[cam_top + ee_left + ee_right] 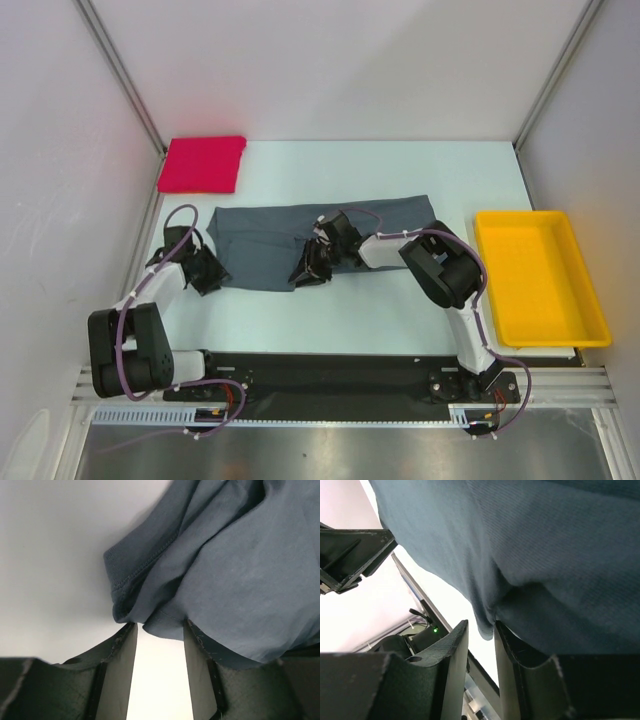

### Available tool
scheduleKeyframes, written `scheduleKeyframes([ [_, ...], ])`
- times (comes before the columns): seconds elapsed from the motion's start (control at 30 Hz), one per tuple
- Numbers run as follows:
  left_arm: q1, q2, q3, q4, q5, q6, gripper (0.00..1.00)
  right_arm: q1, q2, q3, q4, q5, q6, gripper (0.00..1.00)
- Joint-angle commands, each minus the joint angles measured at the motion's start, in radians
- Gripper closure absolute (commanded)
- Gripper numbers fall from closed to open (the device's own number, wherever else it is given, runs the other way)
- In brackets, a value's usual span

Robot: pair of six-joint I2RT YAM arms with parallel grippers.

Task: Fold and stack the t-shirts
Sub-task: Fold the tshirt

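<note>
The slate-grey t-shirt lies spread across the middle of the table as a long, partly folded band. My left gripper is at its near left corner. In the left wrist view the left gripper is open, and a hemmed corner of the grey shirt dips between its fingertips. My right gripper is at the shirt's near edge, mid-length. In the right wrist view the right gripper stands narrowly open, and a hanging fold of the grey cloth rests against its right finger. The pinkish-red t-shirt lies folded at the back left.
A yellow plastic tray stands at the right side of the table. White walls with metal corner posts close in the back and sides. The arms' base rail runs along the near edge.
</note>
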Motion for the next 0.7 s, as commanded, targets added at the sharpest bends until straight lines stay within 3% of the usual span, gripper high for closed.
scheduleKeyframes([
  [0.0, -0.004, 0.004, 0.021, 0.044, -0.028, 0.003, 0.53, 0.002, 0.015, 0.041, 0.001, -0.02, 0.004, 0.68],
  [0.17, -0.004, 0.013, 0.013, 0.048, -0.034, 0.007, 0.53, -0.004, 0.017, 0.041, 0.006, -0.023, 0.014, 0.71],
  [0.4, -0.004, 0.016, 0.012, 0.056, -0.008, 0.0, 0.61, -0.006, 0.02, 0.033, 0.035, -0.043, 0.05, 0.8],
  [0.67, -0.004, -0.021, -0.002, 0.036, 0.001, -0.011, 0.58, -0.009, 0.018, 0.026, 0.028, -0.052, 0.044, 0.76],
])
